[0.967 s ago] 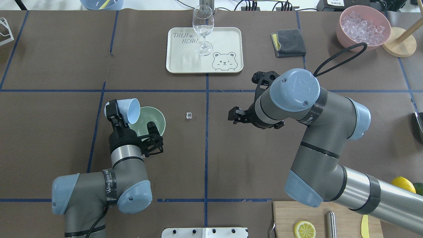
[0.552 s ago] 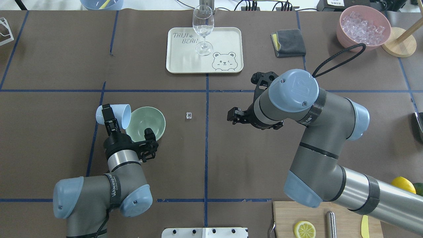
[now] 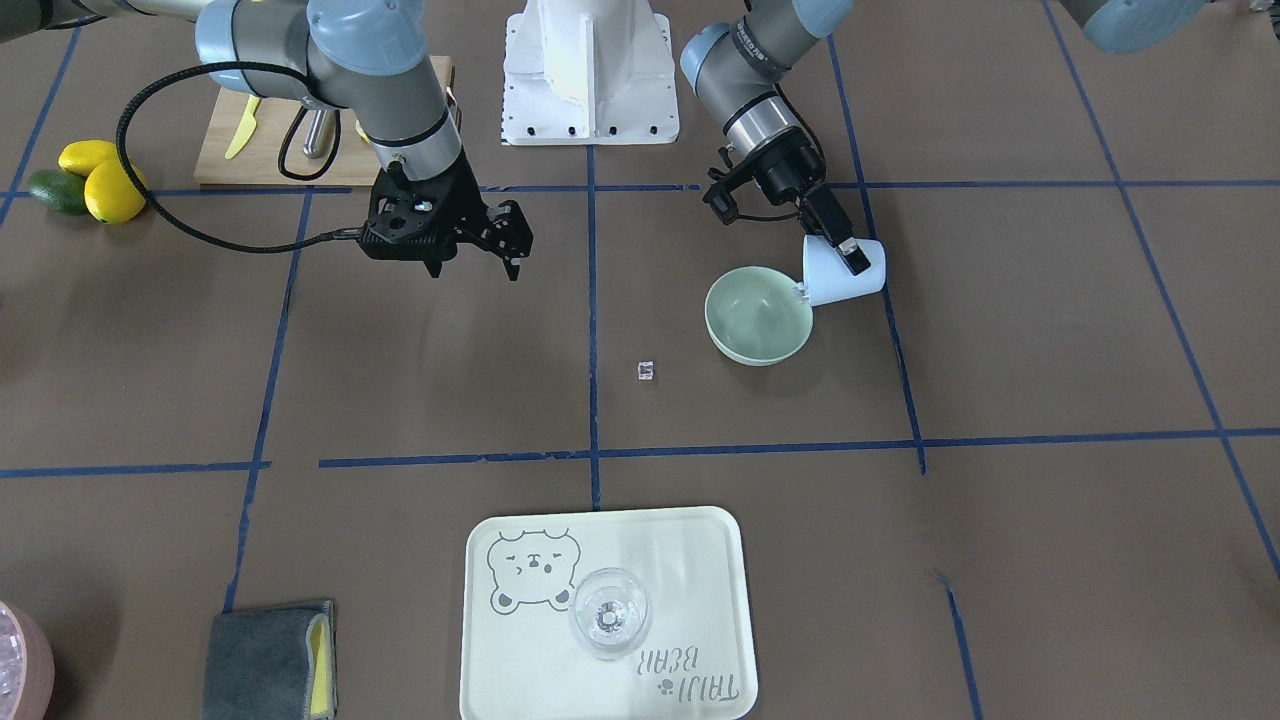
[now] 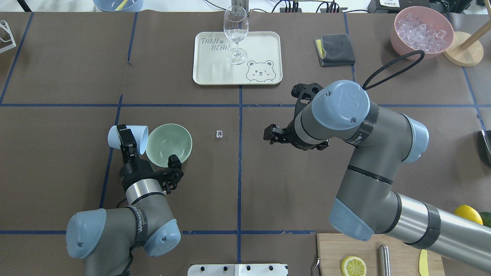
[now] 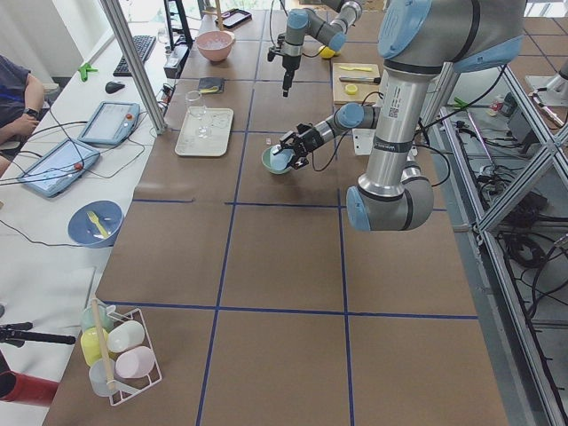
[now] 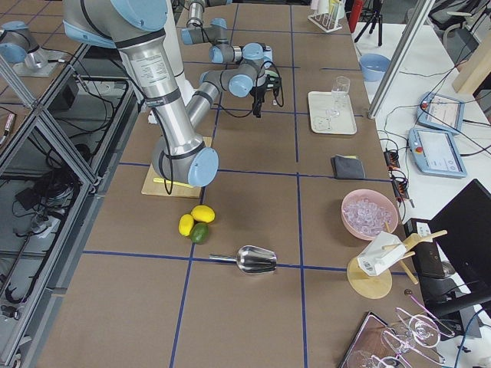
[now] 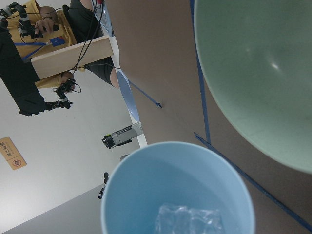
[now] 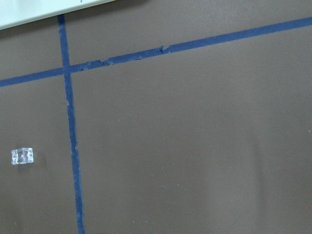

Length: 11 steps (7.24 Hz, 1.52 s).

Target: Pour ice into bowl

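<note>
Left gripper [image 4: 126,135] is clamped on the light blue cup [image 4: 114,137], which is tipped sideways with its lip right at the bowl [image 4: 168,145] rim's 9 o'clock edge. The ice [image 7: 187,219] is sitting at the cup's lip. Right gripper [image 3: 476,258] hangs with jaws spread, well out at the bowl's 3 o'clock, and there's a lone cube [image 4: 219,133] between them.

Cropped items, left wrist view
Ice [image 7: 187,222] inside left gripper's [image 4: 126,134] cup [image 7: 146,180] was cut off below; bowl [image 7: 253,63] beyond the cup ran off frame.
</note>
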{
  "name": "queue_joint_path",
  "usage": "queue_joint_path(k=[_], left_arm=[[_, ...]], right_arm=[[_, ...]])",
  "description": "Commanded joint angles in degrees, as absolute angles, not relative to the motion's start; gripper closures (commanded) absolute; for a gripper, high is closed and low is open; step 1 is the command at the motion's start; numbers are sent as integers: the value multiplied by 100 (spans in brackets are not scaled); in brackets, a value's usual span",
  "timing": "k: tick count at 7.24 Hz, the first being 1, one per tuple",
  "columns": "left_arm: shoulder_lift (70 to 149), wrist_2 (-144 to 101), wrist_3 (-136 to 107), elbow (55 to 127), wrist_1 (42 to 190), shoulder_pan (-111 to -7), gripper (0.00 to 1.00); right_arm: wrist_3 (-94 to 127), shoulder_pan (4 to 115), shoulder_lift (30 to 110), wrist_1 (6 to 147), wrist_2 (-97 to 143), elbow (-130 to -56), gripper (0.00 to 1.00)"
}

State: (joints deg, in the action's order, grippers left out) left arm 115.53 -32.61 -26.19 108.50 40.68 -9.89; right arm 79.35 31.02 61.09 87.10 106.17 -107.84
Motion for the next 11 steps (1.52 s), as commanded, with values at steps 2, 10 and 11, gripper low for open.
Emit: queue_joint_path(k=[2,10,11], left_arm=[[11593,-3261,-2619,10810,3780,-967,100],[11672,-3287,-3837,10863,3823,-993,100],[11628,-3261,-4119,10872,3823,-1028,100]], right_arm=[[7937,3103,6108,8710,10617,-10784,0],[7945,3094,6073,8710,10608,-10802,0],[7945,3085,6073,8710,10608,-10802,0]])
